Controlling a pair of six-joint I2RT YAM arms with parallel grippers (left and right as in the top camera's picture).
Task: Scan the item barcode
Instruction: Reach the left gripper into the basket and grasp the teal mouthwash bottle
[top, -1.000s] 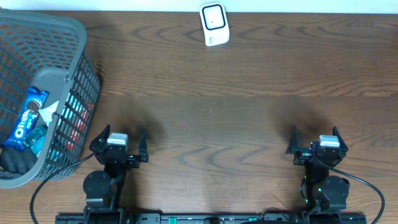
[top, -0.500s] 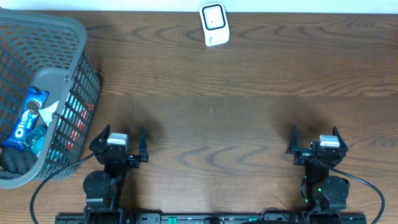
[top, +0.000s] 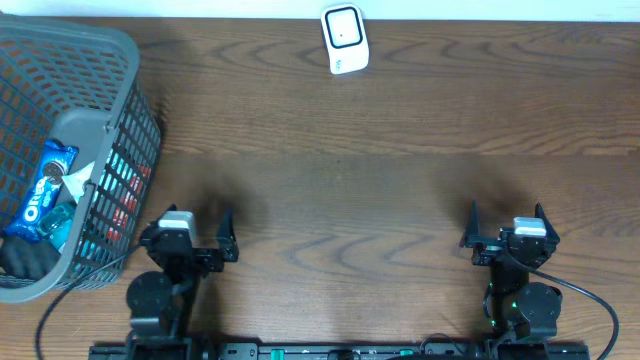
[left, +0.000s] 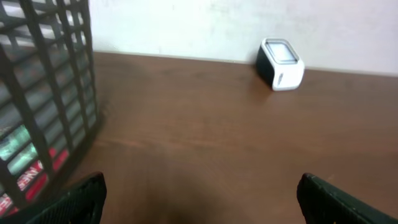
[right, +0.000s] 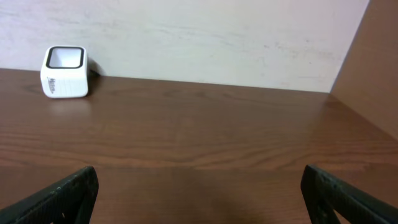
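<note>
Left of left gripper (top: 188, 228), Oreo pack (top: 42, 187)

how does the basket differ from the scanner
The basket is grey open mesh and big; the scanner is a small solid white box. The basket sits at the left edge of the table; the scanner at the far edge, near the middle. The basket holds snack packs; the scanner holds nothing. Both rest on the table.
</note>
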